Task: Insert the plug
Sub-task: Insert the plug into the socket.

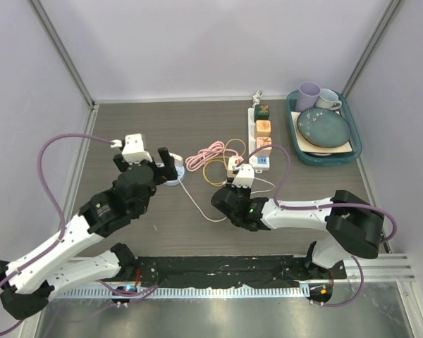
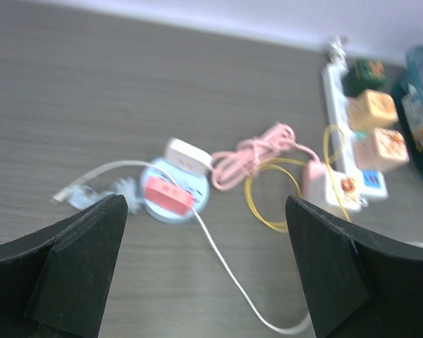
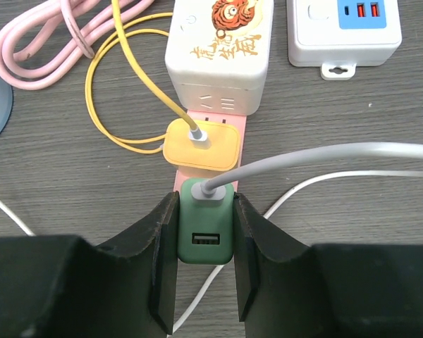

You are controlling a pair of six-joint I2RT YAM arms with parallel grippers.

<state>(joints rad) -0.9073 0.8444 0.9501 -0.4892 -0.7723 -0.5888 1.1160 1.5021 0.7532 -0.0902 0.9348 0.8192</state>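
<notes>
I am finding the green plug [image 3: 206, 229] standing at the near end of the pink socket strip [image 3: 222, 116], just beside the yellow adapter [image 3: 201, 143] already sitting in that strip. A grey cable [image 3: 324, 155] is running out of the green plug's top face. I cannot tell whether its pins are seated.

The right gripper [image 3: 206, 211] is clamping the green plug, with both jaws pressing flat against its sides and narrowly parted.

Beyond the yellow adapter, a white block with a tiger print [image 3: 218, 49] is occupying the strip. A white unit with a blue USB panel [image 3: 343, 32] is lying near it, and a pink coiled cable [image 3: 42, 42] is lying to the left.

The left gripper [image 2: 206, 211] is hanging over the table [image 1: 141, 120] with its jaws spread wide and gripping nothing. Beyond it, a pale blue disc [image 2: 155, 211] is carrying a red block [image 2: 168, 195].
</notes>
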